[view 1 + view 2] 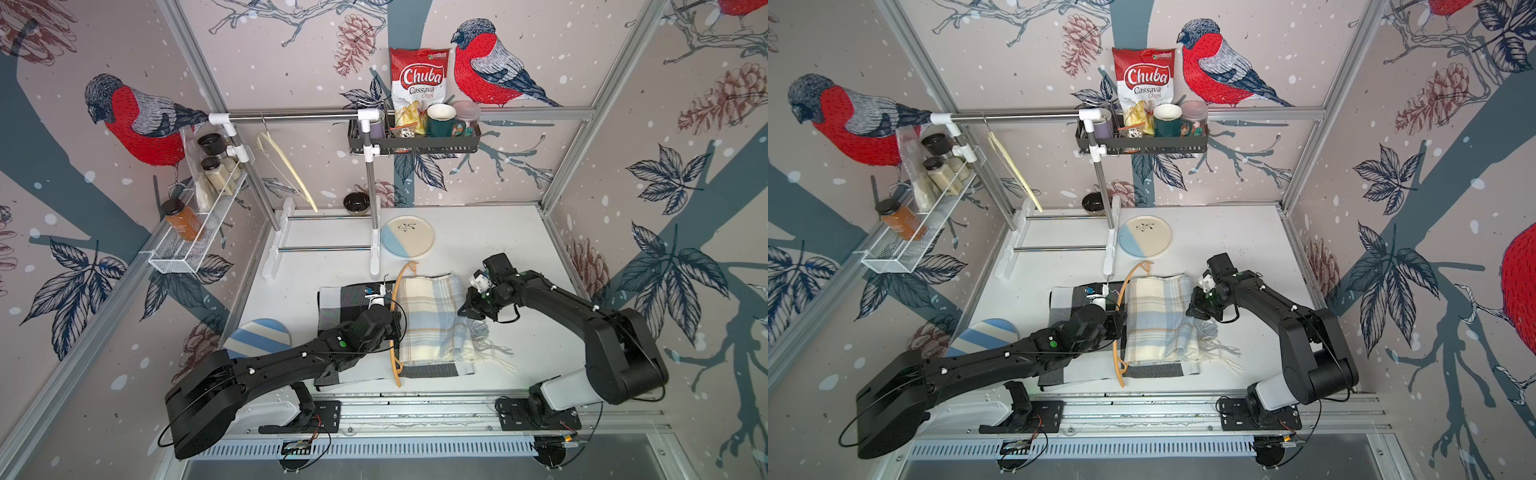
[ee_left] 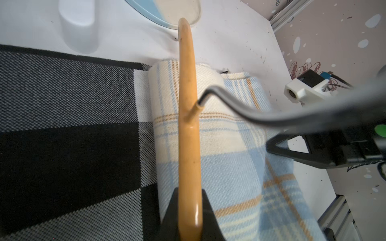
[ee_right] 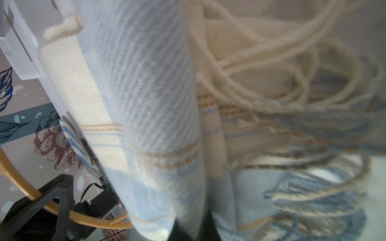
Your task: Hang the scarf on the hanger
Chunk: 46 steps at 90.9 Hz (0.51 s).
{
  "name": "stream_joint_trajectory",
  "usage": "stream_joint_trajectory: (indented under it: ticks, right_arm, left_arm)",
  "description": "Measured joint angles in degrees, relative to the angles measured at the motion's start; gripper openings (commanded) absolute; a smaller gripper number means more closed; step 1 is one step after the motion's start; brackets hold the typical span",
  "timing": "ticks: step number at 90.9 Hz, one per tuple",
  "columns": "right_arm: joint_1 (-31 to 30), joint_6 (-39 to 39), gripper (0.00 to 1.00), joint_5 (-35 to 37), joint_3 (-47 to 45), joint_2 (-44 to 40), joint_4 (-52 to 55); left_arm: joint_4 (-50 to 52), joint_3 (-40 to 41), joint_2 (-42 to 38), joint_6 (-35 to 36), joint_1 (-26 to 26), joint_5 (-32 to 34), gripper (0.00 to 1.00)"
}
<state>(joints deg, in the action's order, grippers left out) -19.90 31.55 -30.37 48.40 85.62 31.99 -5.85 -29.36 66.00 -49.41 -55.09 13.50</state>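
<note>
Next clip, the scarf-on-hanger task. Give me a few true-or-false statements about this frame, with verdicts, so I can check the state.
1. The left gripper is clamped on the amber plastic hanger. True.
2. The right gripper is open and holds nothing. False: it is shut on the cream-and-blue plaid scarf.
3. A cream hanger hangs from the metal rail. True.
4. The plaid scarf is already draped over the rail. False: it lies mostly on the black-and-grey checked cloth.

Black arms with white bases, looping cables.
</note>
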Motion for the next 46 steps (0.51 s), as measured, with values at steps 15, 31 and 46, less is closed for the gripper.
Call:
stream_joint_trajectory:
  ticks: [15,31,46]
  right_arm:
    - [1.2,-0.3,0.0,0.4,-0.9,1.4,-1.0]
    - [1.2,0.0,0.0,-1.6,-1.6,0.1,-2.7]
    - [1.3,2.6,0.0,-5.4,-1.2,-5.8,-6.0]
  left_arm:
    - [7.1,-5.7,-3.6,2.1,0.0,-0.2,0.0]
    - [17.3,-16.3,-3.8,5.6,0.0,-1.9,0.0]
    - [28.9,-34.8,-0.5,9.9,-0.1,-3.1,0.0]
